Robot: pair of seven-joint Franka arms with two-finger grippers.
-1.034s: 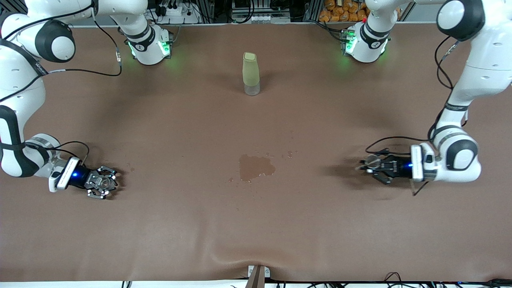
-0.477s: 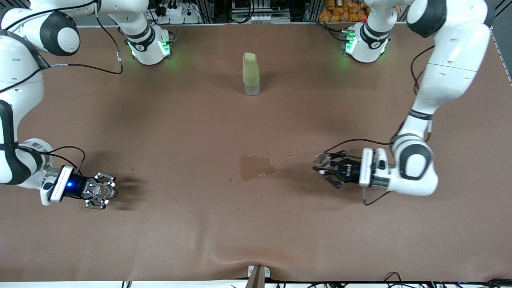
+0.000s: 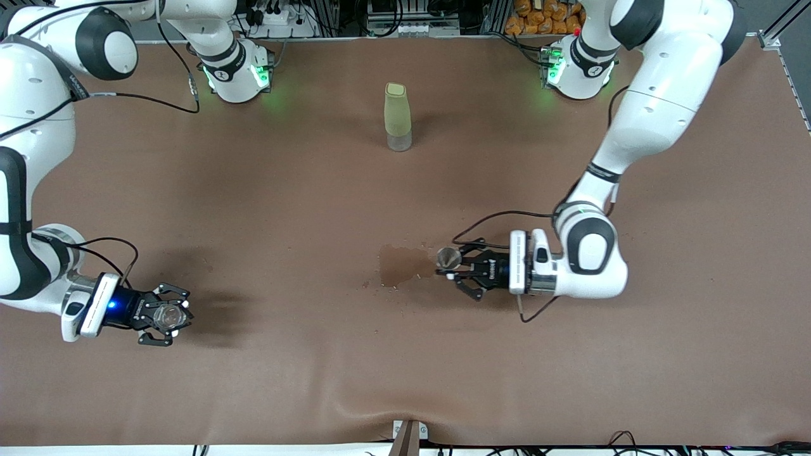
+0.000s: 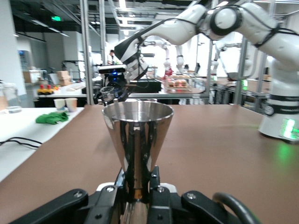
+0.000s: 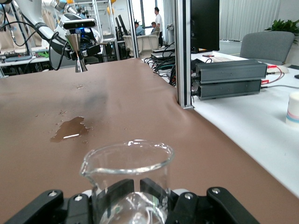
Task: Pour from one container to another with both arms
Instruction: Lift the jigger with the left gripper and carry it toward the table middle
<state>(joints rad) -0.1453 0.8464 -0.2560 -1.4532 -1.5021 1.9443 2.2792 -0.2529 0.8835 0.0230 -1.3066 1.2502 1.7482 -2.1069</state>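
Front view, left arm (image 3: 659,95): reaching from its base at the top of the table down toward mid-table.
Front view, left gripper (image 3: 457,266): hanging just over the wet stain (image 3: 405,265), jaws clamped tight on a steel jigger (image 3: 449,258).
Front view, right arm (image 3: 25,190): bending down along its own end of the table.
Front view, right gripper (image 3: 170,315): hovering over bare cloth toward the right arm's end, jaws closed tight around a glass beaker (image 3: 168,313).
Front view, bottle (image 3: 397,116): standing upright between the two bases, farther from the camera than the stain, well apart from both grippers.
Front view, table (image 3: 405,380): lying under a brown cloth.

Left wrist view, steel jigger (image 4: 137,140): sitting upright, its narrow waist pinched between the two fingers (image 4: 156,184).
Left wrist view, right gripper (image 4: 110,91): showing farther off, carrying the beaker.

Right wrist view, glass beaker (image 5: 127,179): standing upright with its spout showing, gripped low on its wall by the dark fingers (image 5: 159,196).
Right wrist view, wet stain (image 5: 71,129): lying on the cloth between the two grippers.
Right wrist view, left gripper (image 5: 79,52): showing farther off, holding the jigger above the cloth.
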